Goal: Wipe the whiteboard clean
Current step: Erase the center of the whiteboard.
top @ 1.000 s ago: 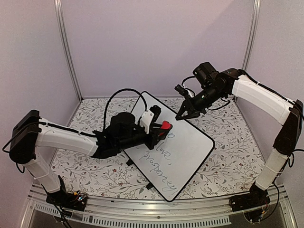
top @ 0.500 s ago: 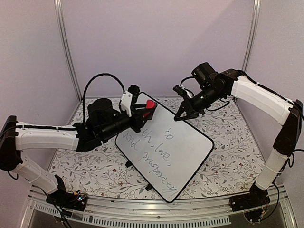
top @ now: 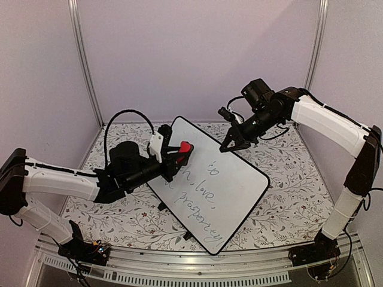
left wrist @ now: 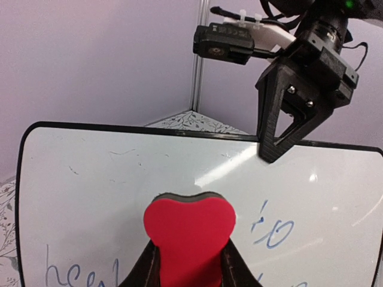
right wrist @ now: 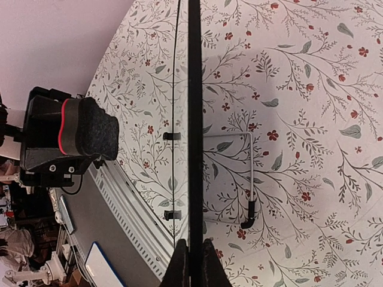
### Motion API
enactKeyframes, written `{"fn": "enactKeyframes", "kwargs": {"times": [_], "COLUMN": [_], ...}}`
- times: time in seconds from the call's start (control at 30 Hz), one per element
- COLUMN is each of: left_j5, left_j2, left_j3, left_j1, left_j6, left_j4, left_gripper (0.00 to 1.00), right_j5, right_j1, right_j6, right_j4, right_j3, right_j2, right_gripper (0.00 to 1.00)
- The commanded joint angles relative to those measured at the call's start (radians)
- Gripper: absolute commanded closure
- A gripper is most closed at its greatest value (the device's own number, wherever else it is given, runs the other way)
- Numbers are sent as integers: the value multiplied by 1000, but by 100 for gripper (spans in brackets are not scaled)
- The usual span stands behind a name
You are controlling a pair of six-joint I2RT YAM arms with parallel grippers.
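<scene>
floral-print tabletop (top: 287,200), whiteboard (top: 239,179) standing on it, plain lilac walls (top: 197,54)

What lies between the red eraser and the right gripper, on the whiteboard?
Only bare whiteboard surface, as the left wrist view shows; the handwriting sits lower.

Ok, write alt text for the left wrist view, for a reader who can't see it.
A red eraser, pinched in the left gripper, fills the bottom centre in front of the whiteboard, with cursive handwriting on either side of it. At upper right, the black right gripper clamps the board's top edge, with a lilac wall behind.
</scene>
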Motion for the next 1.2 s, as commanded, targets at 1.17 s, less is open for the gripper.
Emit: {"fn": "enactKeyframes", "kwargs": {"times": [1.17], "left_j5": [-126], "left_j2": [393], "left_j3": [122], "left_j1": [-117], "left_j6": [-8], "left_j4": [478], "left_gripper": [100], "right_j5": [-13], "right_j1": [13], "right_j6": [-17], "right_j4": [118], "right_j3": [-61], "right_j2": [-76], "right_gripper": [100]}}
